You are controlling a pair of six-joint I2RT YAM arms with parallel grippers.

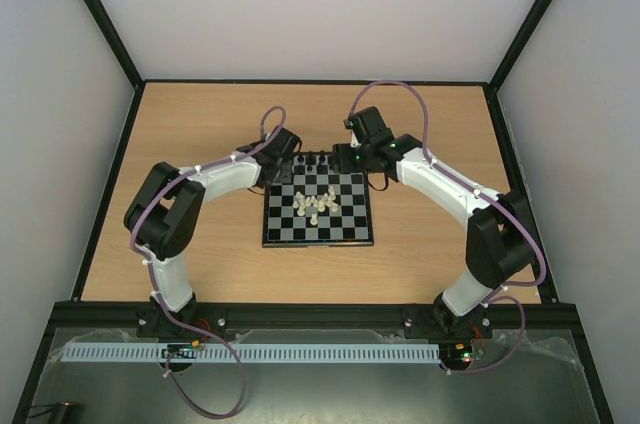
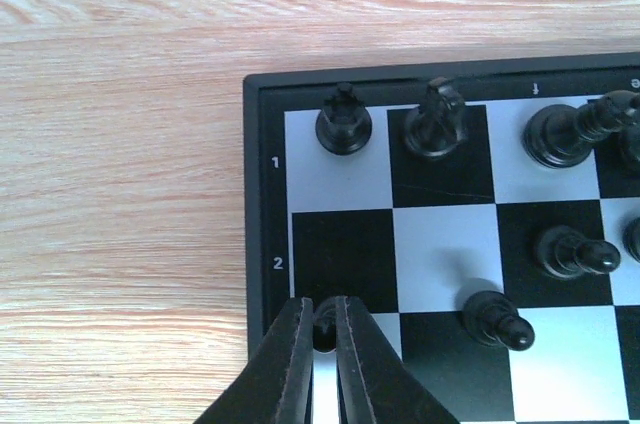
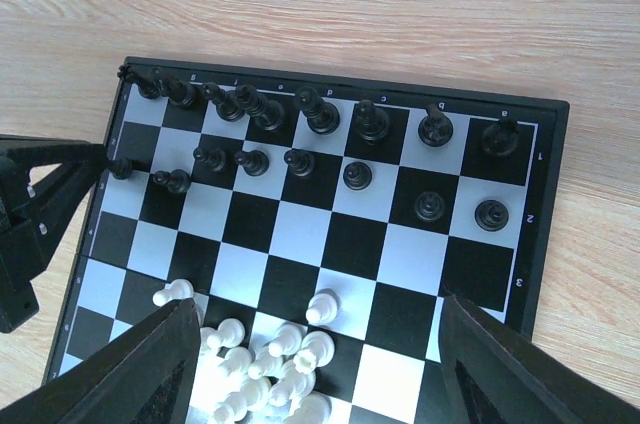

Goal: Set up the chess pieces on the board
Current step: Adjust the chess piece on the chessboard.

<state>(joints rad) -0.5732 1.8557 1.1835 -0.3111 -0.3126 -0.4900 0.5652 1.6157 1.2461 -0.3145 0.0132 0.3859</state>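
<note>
left end effector [image 2: 325, 309]: jaws pinched almost together on one small black piece [image 2: 325, 332], likely a pawn, at the board's [image 3: 405, 249] 10 o'clock corner in the top view. whether its base is on the square or lifted, you cannot tell.

right end effector [image 3: 318, 314]: jaws wide apart, nothing between them, hovering over the board from the 1 o'clock side.

black pieces [image 3: 320, 109]: two rows along the 12 o'clock edge, standing upright. white pieces [image 3: 270, 364]: a heap near the board's middle, touching one another, mostly toppled. board sits mid bench [image 1: 200, 144].

handling, by judgement: figurines look hard, smooth and very light, so they'll tip or skid at a nudge. take each by the neck or head from above, jaws only slightly opened. start on the stray white [image 3: 175, 292] beside the heap, well clear of its neighbours.
</note>
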